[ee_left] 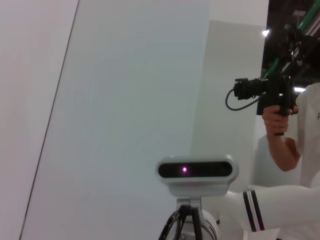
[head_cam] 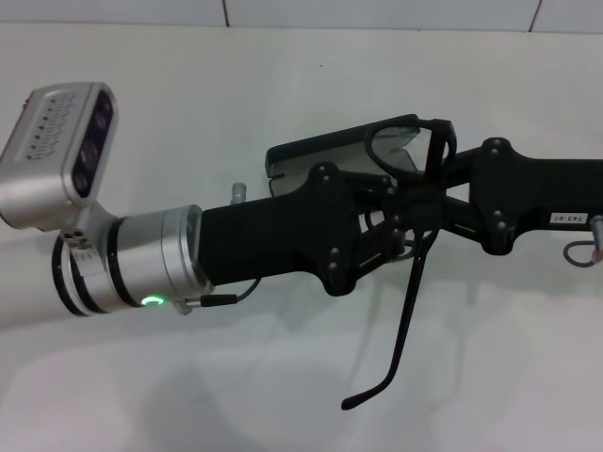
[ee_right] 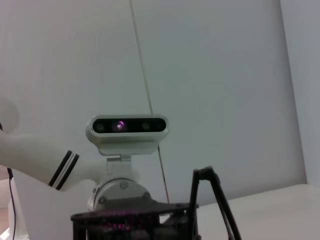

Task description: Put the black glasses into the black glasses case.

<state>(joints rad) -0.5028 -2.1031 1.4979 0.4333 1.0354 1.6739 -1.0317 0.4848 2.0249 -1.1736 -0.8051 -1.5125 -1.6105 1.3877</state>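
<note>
In the head view, the two chunky black grippers meet over the white table (head_cam: 283, 113), coming in from 9 o'clock and 3 o'clock. The left gripper (head_cam: 382, 221) extends from a silver wrist with a green light and a grey wrist camera module (head_cam: 61, 151). The right gripper (head_cam: 429, 202) reaches in from the opposite side. Between them hang the black glasses (head_cam: 415, 151), thin wire-frame spectacles with roundish clear lenses. The lens front sits at 12 o'clock of the meeting point, and one long slim temple arm (head_cam: 400, 330) trails down toward 6 o'clock, curling at its tip above the table. The glasses are pinched where the fingertips converge, at the frame's hinge end, but which gripper actually clamps them cannot be told, since the black fingers overlap one another.

The black glasses case (head_cam: 320, 155), a rectangular hard clamshell with rounded corners, lies just behind the grippers, at 11 o'clock from the glasses, its lid raised and grey lining showing. The lens front overlaps the case's far end in this view; whether they touch cannot be told.

The right wrist view shows the left wrist camera (ee_right: 127, 131) and a thin black frame piece (ee_right: 215, 200) rising at 5 o'clock.
</note>
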